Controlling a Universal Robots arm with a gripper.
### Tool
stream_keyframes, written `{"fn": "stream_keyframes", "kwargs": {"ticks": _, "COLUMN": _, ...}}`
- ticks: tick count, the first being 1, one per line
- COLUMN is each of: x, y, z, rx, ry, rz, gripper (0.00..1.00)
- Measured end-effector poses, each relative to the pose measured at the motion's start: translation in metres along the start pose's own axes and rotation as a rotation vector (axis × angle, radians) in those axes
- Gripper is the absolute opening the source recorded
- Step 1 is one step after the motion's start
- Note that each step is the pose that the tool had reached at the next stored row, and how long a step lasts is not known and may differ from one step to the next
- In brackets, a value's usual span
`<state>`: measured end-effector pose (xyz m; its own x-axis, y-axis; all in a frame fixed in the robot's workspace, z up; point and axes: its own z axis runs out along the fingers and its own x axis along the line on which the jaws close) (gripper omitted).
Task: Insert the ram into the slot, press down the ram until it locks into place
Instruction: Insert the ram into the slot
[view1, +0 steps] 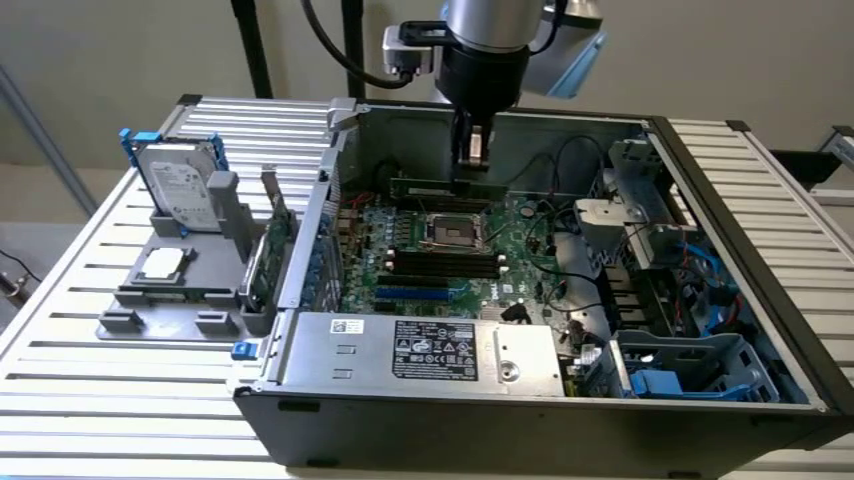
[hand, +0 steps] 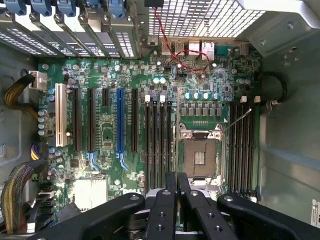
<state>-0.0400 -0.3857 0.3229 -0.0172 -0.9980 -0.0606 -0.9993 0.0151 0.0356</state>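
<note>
Nearest me in the case sits one grey power supply (view1: 400, 350). Beyond it the motherboard (view1: 514, 255) carries one blue slot (hand: 120, 125), then two banks of black slots (hand: 242, 150), four apiece by my count, flanking one CPU socket (view1: 447, 232). Black cables (view1: 545, 240) trail beside the socket. Near the case's far wall my gripper (view1: 470, 170) has its jaws closed on the one ram (view1: 427, 187), level over the far bank; whether it touches a slot I cannot tell.
</note>
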Motion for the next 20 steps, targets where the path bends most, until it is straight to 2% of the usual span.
{"fn": "stream_keyframes", "kwargs": {"ticks": 2, "x": 0.000, "y": -0.0014, "z": 0.0016, "rx": 0.0001, "ry": 0.0063, "rz": 0.000, "gripper": 0.13}}
{"fn": "stream_keyframes", "kwargs": {"ticks": 4, "x": 0.001, "y": -0.0023, "z": 0.0036, "rx": 0.0002, "ry": 0.0095, "rz": 0.000, "gripper": 0.13}}
{"fn": "stream_keyframes", "kwargs": {"ticks": 15, "x": 0.011, "y": -0.0039, "z": 0.0196, "rx": 0.0001, "ry": 0.0113, "rz": 0.001, "gripper": 0.13}}
{"fn": "stream_keyframes", "kwargs": {"ticks": 20, "x": 0.012, "y": -0.0067, "z": 0.0245, "rx": -0.0009, "ry": 0.0161, "rz": 0.001, "gripper": 0.13}}
